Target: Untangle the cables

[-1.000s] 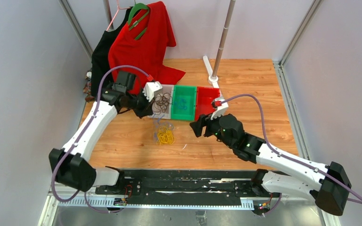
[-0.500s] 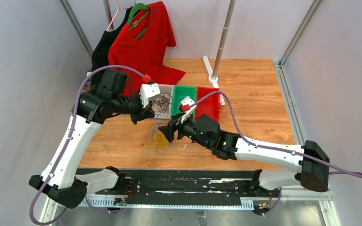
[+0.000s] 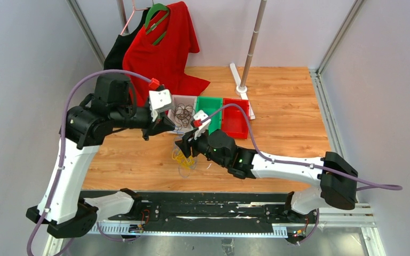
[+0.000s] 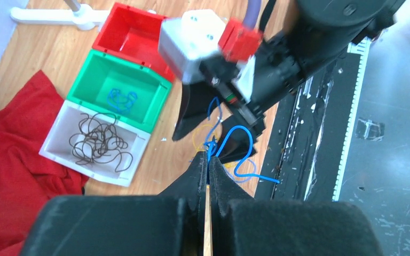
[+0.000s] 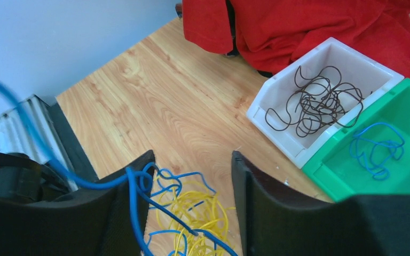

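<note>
Right wrist: white bin [image 5: 355,65] holds dark brown cables [image 5: 315,106], adjoining green bin [image 5: 347,170] a blue cable [image 5: 376,149]. Left gripper [image 4: 208,162] pinches a blue strand [image 4: 259,178]; right gripper [image 5: 189,176] wide over yellow tangle [image 5: 192,213].

This is a robotics lab cell: a wooden desk [image 3: 277,101] boxed in by plain pale panels [image 3: 26,64] and aluminium posts [image 3: 341,32], with a black mounting rail [image 3: 213,210] along its near edge. Small sorting bins [image 3: 235,120] sit mid-desk, and a red shirt [image 3: 163,48] hangs at the far left corner.
</note>
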Controlling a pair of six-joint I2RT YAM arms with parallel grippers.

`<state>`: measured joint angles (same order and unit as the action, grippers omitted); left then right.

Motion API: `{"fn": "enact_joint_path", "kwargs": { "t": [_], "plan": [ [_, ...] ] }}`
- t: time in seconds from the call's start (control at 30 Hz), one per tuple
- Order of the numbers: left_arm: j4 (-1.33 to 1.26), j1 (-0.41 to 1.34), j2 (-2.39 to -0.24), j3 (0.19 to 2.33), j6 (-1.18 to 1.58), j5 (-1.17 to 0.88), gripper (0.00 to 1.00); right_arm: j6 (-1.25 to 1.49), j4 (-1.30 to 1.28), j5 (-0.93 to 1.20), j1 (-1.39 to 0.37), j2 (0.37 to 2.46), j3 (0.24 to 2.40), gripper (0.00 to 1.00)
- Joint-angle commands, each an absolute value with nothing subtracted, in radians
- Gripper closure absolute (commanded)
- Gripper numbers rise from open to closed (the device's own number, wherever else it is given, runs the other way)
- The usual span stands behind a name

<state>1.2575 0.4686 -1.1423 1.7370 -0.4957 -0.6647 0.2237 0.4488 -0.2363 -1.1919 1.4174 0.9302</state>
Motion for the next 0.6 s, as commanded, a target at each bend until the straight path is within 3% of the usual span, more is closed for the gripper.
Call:
{"fn": "enact_joint_path", "kwargs": {
  "t": [0.0, 0.27, 0.57],
  "plan": [
    [1.272, 0.480, -1.143, 1.799, -0.446, -0.725, 0.99, 0.229, 0.492, -0.266, -1.208, 1.449, 0.963, 0.56],
    [1.271, 0.482, -1.191, 1.989, -0.397, -0.748, 0.99, 0.320, 0.536, -0.271, -1.198, 1.504, 0.873, 0.68],
    [1.269, 0.482, -1.303, 2.314, -0.424, -0.647, 0.99, 0.436, 0.620, -0.298, -1.197, 1.549, 0.717, 0.67]
  ]
}}
